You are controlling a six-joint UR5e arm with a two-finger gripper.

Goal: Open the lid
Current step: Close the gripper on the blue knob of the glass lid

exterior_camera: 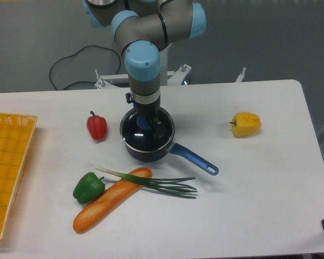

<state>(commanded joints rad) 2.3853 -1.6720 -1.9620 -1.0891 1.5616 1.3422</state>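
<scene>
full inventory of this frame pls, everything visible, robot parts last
lid: 1, clear glass with blue knob, sitting on the saucepan
saucepan: 1, dark blue with long blue handle, table centre
red pepper: 1, red, left of the saucepan
yellow pepper: 1, yellow, right side of the table
green pepper: 1, green, front left
baguette: 1, orange-brown, front, beside the green pepper
spring onions: 1 bunch, green, lying across the baguette
basket: 1, yellow, left edge
cable: 1, black, on the floor behind the table
table: 1, white
arm: 1, grey with light blue joints, above the saucepan
tool: 1, dark, down at the lid's knob; grip not clear
</scene>
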